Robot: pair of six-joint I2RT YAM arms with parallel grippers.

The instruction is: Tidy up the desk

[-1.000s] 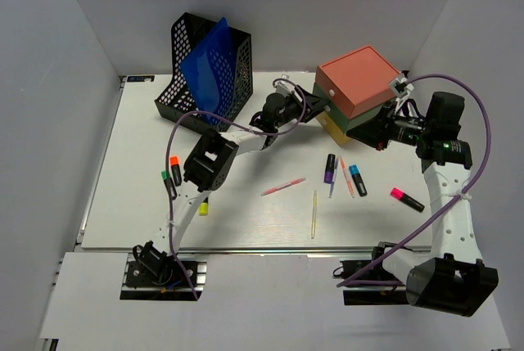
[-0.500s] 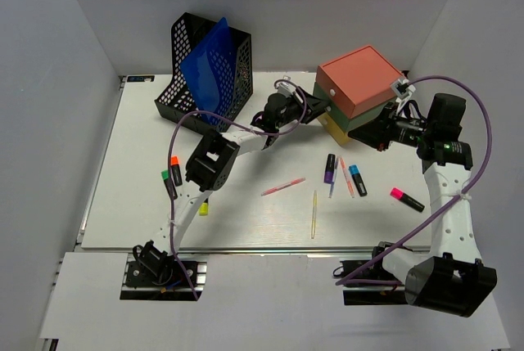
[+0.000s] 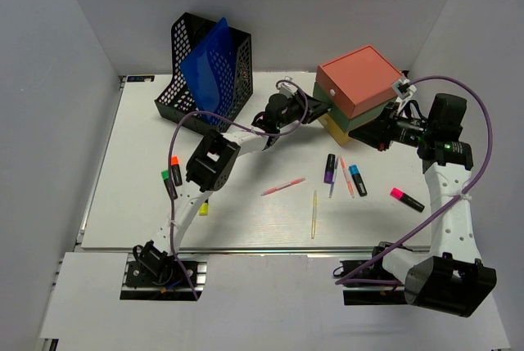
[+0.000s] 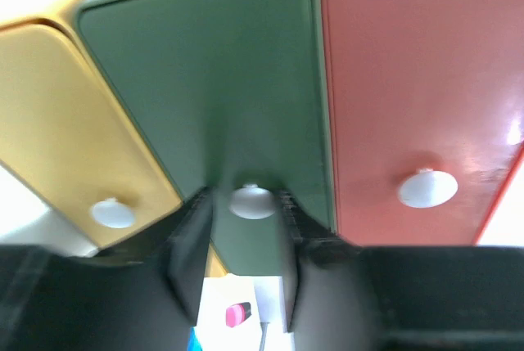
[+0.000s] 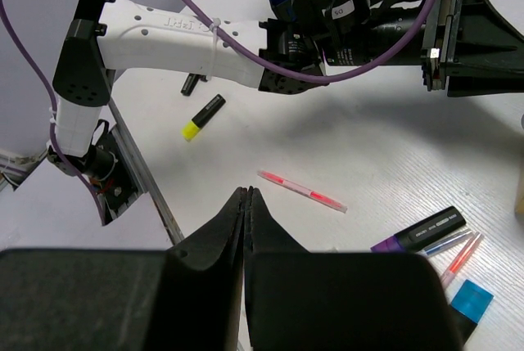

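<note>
Little has shifted over the last second: the left arm's wrist has crept a touch closer to the drawer unit (image 3: 356, 93) at upper right of the overhead view; pens and markers lie as before. Left gripper (image 4: 244, 204): jaws straddle the white knob (image 4: 251, 201) of the green drawer (image 4: 205, 81); a sliver of gap shows on one side, so it is not yet pinched. Right gripper (image 5: 246, 194): fingers pressed together, nothing between them; overhead it sits just beside the unit's right-hand side; contact cannot be told. The desk (image 3: 246, 224) fills the centre of the overhead view beneath both arms; judge it rigid and fixed; you do not grip it, you grip what lies on it. Take the knob squarely; small and smooth, it may slip if you pull off-axis. Purple marker (image 3: 329, 168), right of centre: likely light and stiff; take it mid-barrel.
</note>
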